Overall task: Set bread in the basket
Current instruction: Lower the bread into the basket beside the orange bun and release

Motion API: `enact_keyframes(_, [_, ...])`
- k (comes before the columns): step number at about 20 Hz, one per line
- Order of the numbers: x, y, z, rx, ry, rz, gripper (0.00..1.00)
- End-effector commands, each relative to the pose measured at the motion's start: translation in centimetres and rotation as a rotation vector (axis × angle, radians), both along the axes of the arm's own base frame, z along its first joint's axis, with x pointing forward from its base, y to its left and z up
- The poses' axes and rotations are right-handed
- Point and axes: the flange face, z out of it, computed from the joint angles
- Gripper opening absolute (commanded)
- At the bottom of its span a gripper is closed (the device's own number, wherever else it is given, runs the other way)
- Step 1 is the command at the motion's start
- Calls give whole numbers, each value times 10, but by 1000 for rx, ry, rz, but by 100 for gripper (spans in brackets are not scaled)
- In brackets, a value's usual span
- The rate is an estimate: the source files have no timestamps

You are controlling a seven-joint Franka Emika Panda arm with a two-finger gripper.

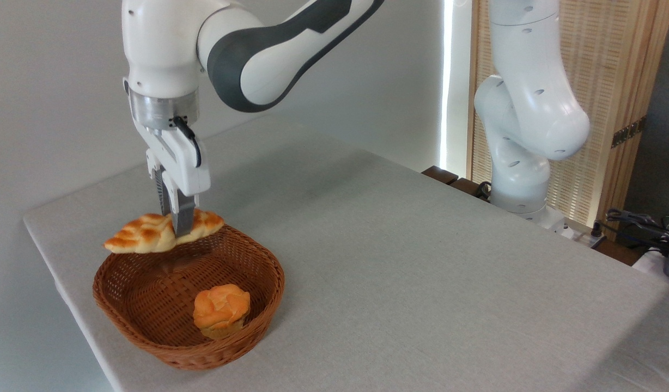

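The braided golden bread [144, 233] hangs level in the air, just over the far rim of the brown wicker basket [149, 337]. My gripper [175, 227] comes straight down from above and is shut on the bread at about its middle. One dark finger [183, 220] shows in front of the loaf; the other shows above it, only its tip hidden behind it. The loaf's left end pokes out past the basket's back-left rim.
A small round orange muffin-like bun [221, 310] lies inside the basket near its front right. The grey table [400, 261] stretches right; its left edge runs close by the basket. The arm's white base [522, 179] stands at the far right, with cables [639, 223] beyond.
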Motion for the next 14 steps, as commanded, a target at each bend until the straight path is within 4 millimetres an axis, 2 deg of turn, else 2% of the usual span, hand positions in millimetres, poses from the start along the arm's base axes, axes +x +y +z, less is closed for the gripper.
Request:
enact_keyframes(1, [5, 1, -8, 81, -22, -26, 80])
enact_keyframes(3, [4, 3, -9, 109, -26, -31, 97])
enact_keyframes(4, [4, 3, -11, 110, -24, -34, 100])
enact_keyframes(14, [2, 2, -20, 110, -4, -25, 100])
